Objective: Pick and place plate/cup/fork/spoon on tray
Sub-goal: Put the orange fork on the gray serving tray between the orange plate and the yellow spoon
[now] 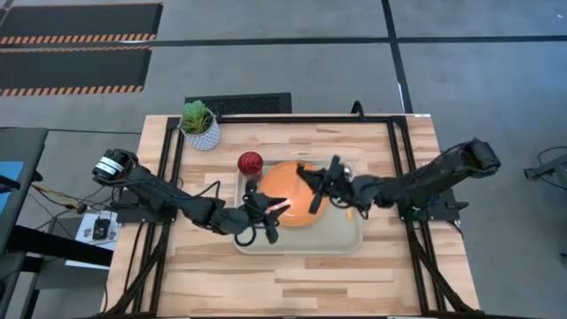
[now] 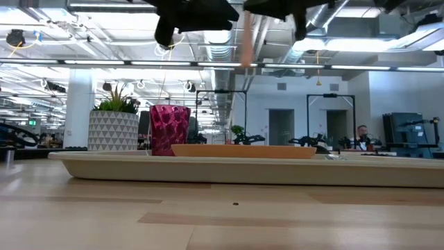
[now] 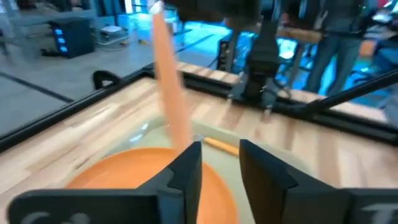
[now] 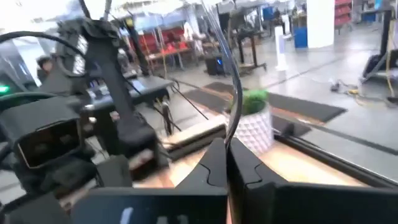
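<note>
1. Orange plastic was what you had at the right gripper (image 3: 221,165). A slim orange-handled utensil (image 3: 169,87) hung down from it in the air above the plate. The gripper was clenched on it. Its silver end was too blurred to call fork or spoon.
2. By my judgement that utensil was light, stiff and slick along the handle. A pinch across the handle near the middle would have kept it from swinging. A hold near the end would have let it pivot.
3. The right gripper (image 1: 317,193) hung at 2 o'clock from the left one, over the plate, clenched on the utensil.
4. The plate (image 1: 285,188) lay on the tray (image 1: 341,241), toward its 10 o'clock part.
5. A second orange-handled utensil (image 3: 219,145) lay on the tray just beyond the plate.
6. The cup (image 1: 251,162) stood at the tray's 11 o'clock corner, inside the rim. It looked light and rigid. The rim would have been the place to take hold.
</note>
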{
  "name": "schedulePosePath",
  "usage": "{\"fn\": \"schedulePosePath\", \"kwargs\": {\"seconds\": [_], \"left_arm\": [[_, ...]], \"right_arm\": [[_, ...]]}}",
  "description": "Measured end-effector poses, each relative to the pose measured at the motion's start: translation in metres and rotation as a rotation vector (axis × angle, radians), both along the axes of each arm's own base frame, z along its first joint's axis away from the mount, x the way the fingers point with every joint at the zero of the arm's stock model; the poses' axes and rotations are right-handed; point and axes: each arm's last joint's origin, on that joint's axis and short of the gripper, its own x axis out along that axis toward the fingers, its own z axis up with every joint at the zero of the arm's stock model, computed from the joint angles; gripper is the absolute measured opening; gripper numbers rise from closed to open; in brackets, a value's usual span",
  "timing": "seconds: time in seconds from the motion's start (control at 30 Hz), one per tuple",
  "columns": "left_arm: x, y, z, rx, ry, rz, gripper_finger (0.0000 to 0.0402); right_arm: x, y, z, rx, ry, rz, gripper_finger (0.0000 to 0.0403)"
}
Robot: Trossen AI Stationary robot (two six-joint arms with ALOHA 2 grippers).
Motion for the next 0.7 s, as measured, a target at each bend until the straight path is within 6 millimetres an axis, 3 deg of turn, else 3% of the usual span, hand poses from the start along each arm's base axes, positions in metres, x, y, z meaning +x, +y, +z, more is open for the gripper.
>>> {"fn": "schedulePosePath", "kwargs": {"seconds": [0.13, 0.23, 0.47, 0.6, 0.7], "left_arm": [[-0.008, -0.010, -0.007, 0.026, 0.034, -0.007, 0.0117], [-0.013, -0.017, -0.013, 0.041, 0.057, -0.044, 0.0120], [-0.015, -0.024, -0.012, 0.053, 0.051, -0.095, 0.0088], [-0.015, -0.024, -0.010, 0.050, 0.041, -0.101, 0.0065], [-0.015, -0.024, -0.010, 0.054, 0.040, -0.102, 0.0051]], "right_arm": [[-0.037, -0.018, 0.014, 0.049, 0.104, -0.033, 0.0003], [-0.068, -0.031, 0.010, 0.130, 0.142, -0.057, 0.0002], [-0.115, -0.046, -0.066, 0.421, 0.196, -0.083, 0.0001], [-0.127, -0.052, -0.103, 0.556, 0.178, -0.135, 0.0001], [-0.129, -0.054, -0.116, 0.636, 0.125, -0.117, 0.0002]]}}
